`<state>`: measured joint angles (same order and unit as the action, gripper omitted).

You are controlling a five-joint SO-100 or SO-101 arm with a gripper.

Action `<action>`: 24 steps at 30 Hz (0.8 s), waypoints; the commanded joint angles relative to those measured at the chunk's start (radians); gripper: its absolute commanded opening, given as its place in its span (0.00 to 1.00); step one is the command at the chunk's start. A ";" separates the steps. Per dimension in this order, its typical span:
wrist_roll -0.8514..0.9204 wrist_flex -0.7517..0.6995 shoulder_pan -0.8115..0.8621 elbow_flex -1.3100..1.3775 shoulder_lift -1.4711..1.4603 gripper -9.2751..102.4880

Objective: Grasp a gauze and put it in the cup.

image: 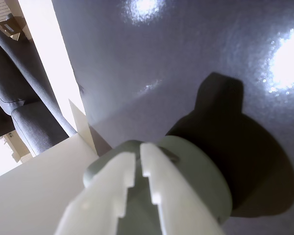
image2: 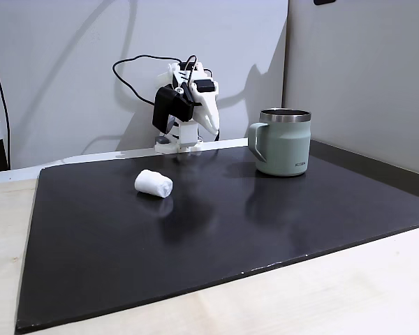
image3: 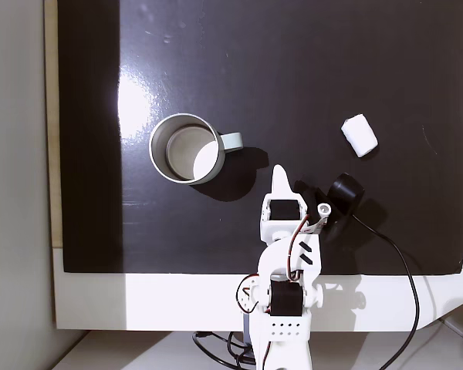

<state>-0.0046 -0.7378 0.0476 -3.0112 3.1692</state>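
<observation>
While its fingers sit closed on nothing, the end effector (image3: 280,174) hangs near the sage-green mug (image3: 187,148), and the white gauze roll (image3: 359,136) lies well apart on the black mat (image3: 293,62) covering the table (image2: 335,300)

A black mat (image2: 216,237) covers most of the pale tabletop (image2: 349,293). Beyond the tabletop's edge, the wrist view shows what may be a grey upholstered seat (image: 24,112).
</observation>
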 commanded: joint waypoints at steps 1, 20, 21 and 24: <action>0.014 -0.003 -0.012 0.005 0.009 0.08; 0.015 -0.011 -0.026 0.008 0.009 0.08; 0.014 -0.021 -0.025 0.012 0.009 0.08; 0.009 -0.055 0.005 0.048 0.009 0.08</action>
<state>0.0107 -0.7762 0.0291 -3.0112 3.1692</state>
